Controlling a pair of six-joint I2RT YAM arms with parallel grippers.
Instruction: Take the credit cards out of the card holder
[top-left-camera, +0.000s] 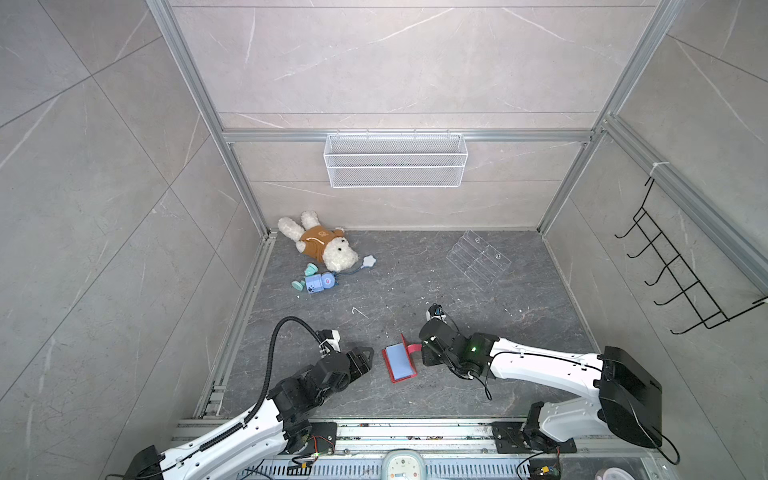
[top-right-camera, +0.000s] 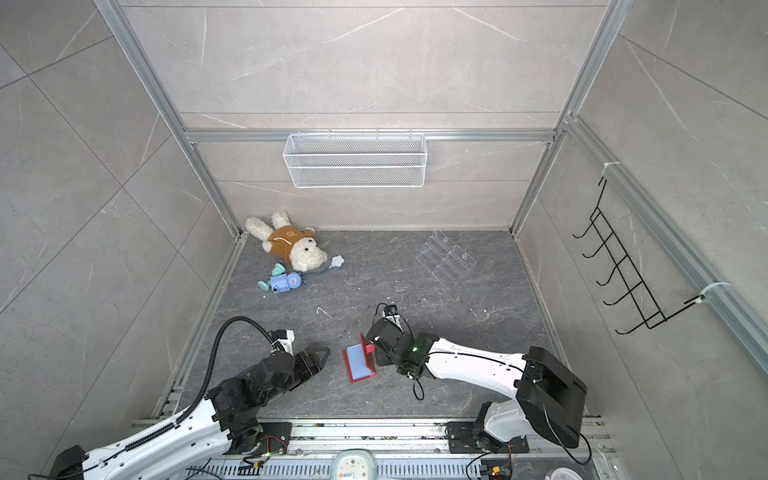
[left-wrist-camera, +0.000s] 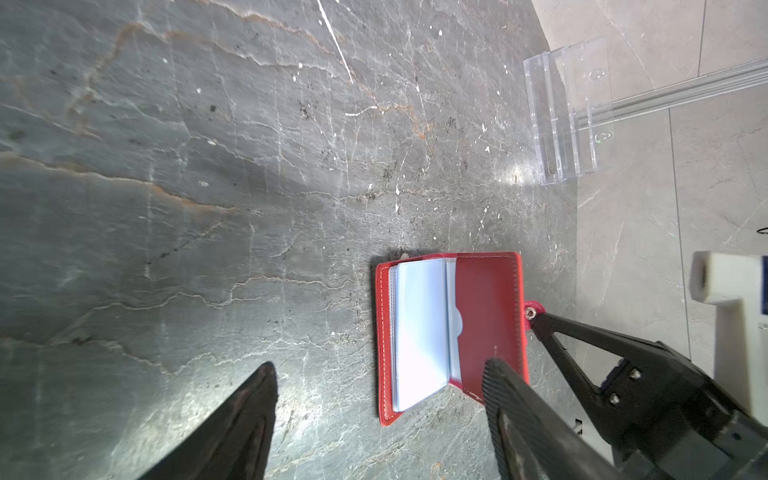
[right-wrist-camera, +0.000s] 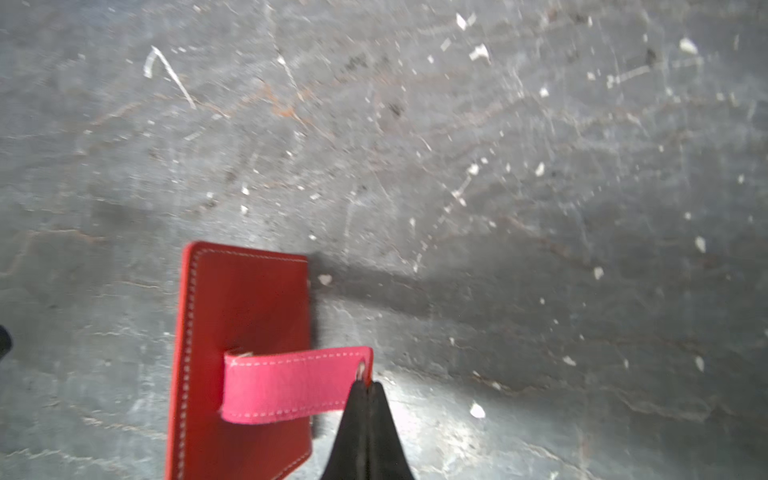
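The red card holder (top-left-camera: 400, 360) lies open. The right gripper (right-wrist-camera: 365, 384) pinches its strap (right-wrist-camera: 291, 384) tight. The left gripper (top-left-camera: 369, 357) is just beside the holder, jaws wide apart.

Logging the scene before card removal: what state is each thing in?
Red leather booklet card holder: open, one cover raised, blue sleeves showing.
Right pincer: shut on its pink strap tab.
Left pincer: open, empty.
Clear acrylic tiered stand: empty.
White wire-mesh basket: empty.
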